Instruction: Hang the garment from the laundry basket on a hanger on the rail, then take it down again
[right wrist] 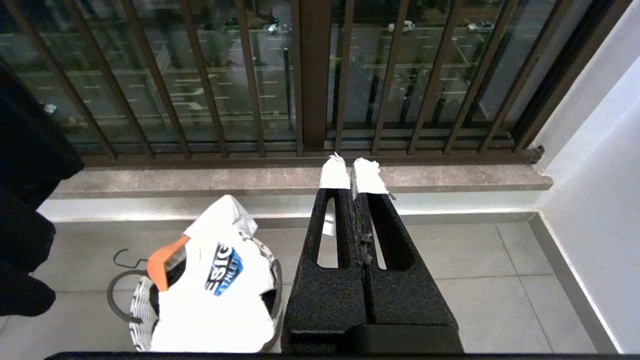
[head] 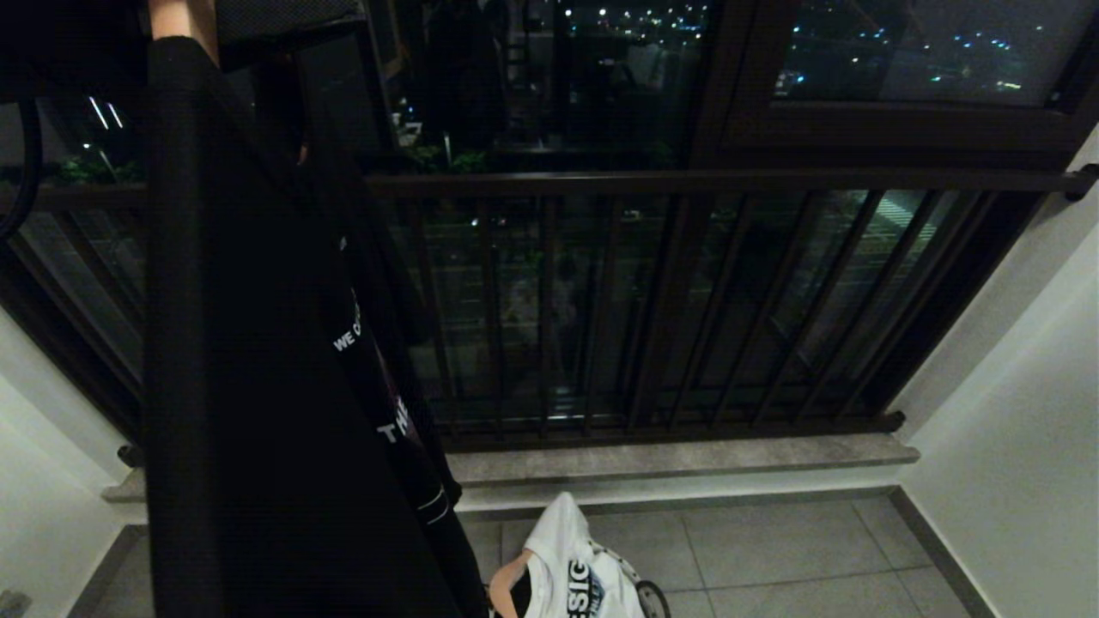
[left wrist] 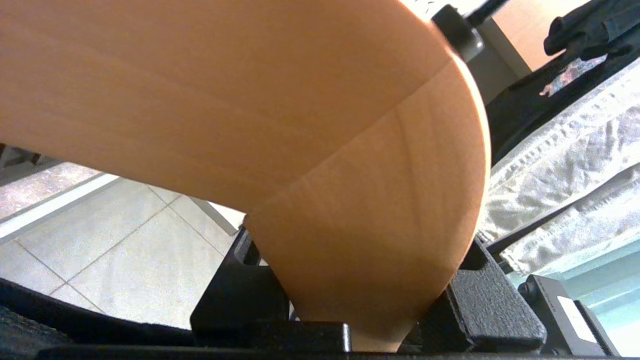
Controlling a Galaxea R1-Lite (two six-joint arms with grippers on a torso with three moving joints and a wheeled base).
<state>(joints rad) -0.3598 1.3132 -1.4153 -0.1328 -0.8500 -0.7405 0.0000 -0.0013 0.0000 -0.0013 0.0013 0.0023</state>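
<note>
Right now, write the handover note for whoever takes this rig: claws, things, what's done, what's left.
Left claw: shut on the wooden hanger, held high on the robot's left; the black garment appears to drape from it.
Right claw: shut, empty, parked.
Laundry basket: on the floor tiles, holding a white T-shirt with a second hanger in it.
Done: black garment seems to be on its hanger.
Left: the rail is not in view, so check whether the hook is on it, then probably finish hanging or take it down.
</note>
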